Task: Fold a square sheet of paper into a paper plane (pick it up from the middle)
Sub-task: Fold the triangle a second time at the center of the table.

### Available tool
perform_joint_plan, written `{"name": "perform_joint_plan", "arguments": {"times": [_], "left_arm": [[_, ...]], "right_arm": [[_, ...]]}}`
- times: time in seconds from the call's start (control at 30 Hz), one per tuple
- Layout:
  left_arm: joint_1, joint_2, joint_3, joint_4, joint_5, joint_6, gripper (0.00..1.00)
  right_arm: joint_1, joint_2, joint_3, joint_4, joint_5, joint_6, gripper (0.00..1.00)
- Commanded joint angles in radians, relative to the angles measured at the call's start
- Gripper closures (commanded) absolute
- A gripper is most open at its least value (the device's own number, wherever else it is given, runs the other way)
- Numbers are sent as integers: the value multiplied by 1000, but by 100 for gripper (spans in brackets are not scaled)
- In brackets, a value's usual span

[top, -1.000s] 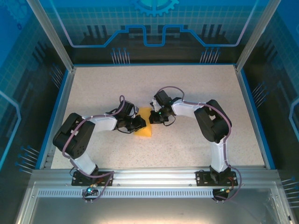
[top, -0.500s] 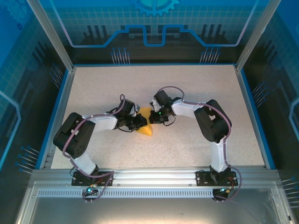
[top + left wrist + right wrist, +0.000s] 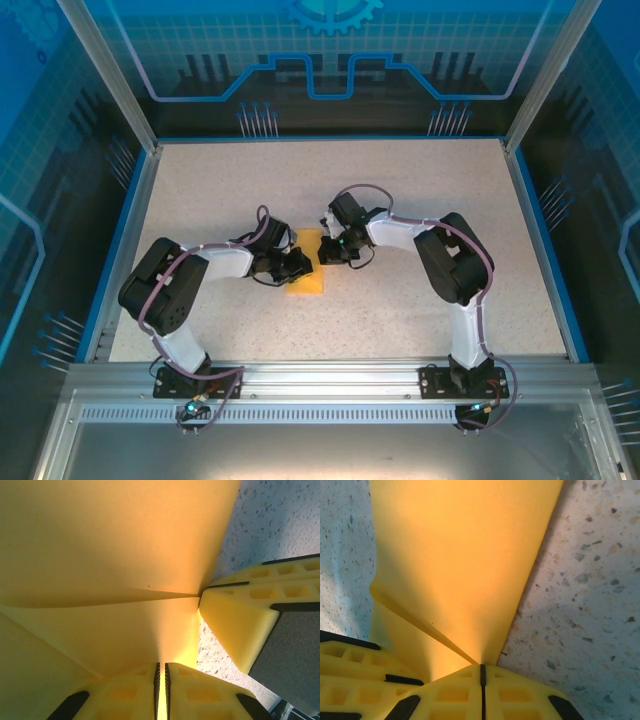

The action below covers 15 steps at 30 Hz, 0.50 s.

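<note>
Square sheet of paper (image 3: 308,274) lies centred on the speckled tabletop (image 3: 420,190) inside blue glass walls (image 3: 60,120); left pincer (image 3: 297,263) is slightly open over the paper and right pincer (image 3: 326,252) pinches an edge. Wrist views show a raised fold (image 3: 125,595); from above it looks flat.

Around the folded sheet of paper (image 3: 307,276) at mid-table, the left arm (image 3: 215,265) closes off 8 to 10 o'clock and the right arm (image 3: 420,240) 1 to 4 o'clock. Toward 12 o'clock the speckled table (image 3: 400,180) lies bare to its blue rim (image 3: 330,138). At 6 o'clock a bare pocket between the arms reaches the near rail (image 3: 330,376).
</note>
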Motion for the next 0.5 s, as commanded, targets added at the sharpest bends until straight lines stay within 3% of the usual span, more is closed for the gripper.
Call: {"name": "perform_joint_plan", "arguments": {"times": [0.0, 0.27, 0.47], "left_arm": [[9, 19, 26, -34, -15, 9, 84], [8, 20, 23, -47, -29, 12, 85], [9, 20, 18, -58, -47, 6, 86]], "right_arm": [[10, 34, 20, -26, 10, -12, 92], [10, 33, 22, -28, 11, -9, 92], [10, 16, 24, -23, 1, 2, 84]]}}
